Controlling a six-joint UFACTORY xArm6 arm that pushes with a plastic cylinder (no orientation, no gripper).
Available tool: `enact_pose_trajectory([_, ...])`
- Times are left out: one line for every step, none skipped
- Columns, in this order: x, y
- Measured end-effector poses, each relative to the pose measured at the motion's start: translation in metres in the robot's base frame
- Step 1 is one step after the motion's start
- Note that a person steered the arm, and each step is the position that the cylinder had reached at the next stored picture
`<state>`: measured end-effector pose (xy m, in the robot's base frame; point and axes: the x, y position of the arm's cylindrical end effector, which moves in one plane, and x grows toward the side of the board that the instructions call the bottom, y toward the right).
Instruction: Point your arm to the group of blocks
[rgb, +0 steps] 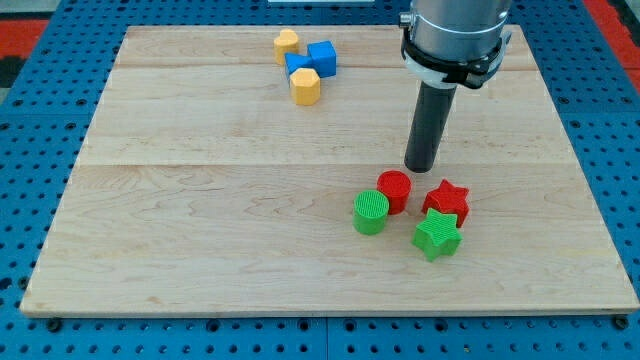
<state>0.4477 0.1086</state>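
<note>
Counting blocks on the pale wooden board (200, 250): 8 total, in 2 groups of 4. Group nr the view's top: 1 yellow heart-ish block (287, 43), 1 blue cube, 1 blue triangular block, 1 yellow hexagonal block (305, 86), all touching or just beside each other. Group twd the view's bottom right: 1 red cylinder (395, 189), 1 green cylinder (371, 212), 1 red star block (446, 201), 1 green star block (437, 236); the cylinders touch, green star overlaps the red star's lower edge. No pincer on this arm, just a straight dark rod, so nothing to open, close or hold. My tip (421, 168) sits on the board just above the red cylinder, betw. it and the red star, w/ a small gap. Top group lies well apart, up & to the view's left of the tip.
</note>
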Motion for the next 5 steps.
enact_pose_trajectory([0.000, 0.000])
enact_pose_trajectory([0.000, 0.001])
enact_pose_trajectory([0.000, 0.000])
enact_pose_trajectory([0.002, 0.000])
enact_pose_trajectory([0.002, -0.010])
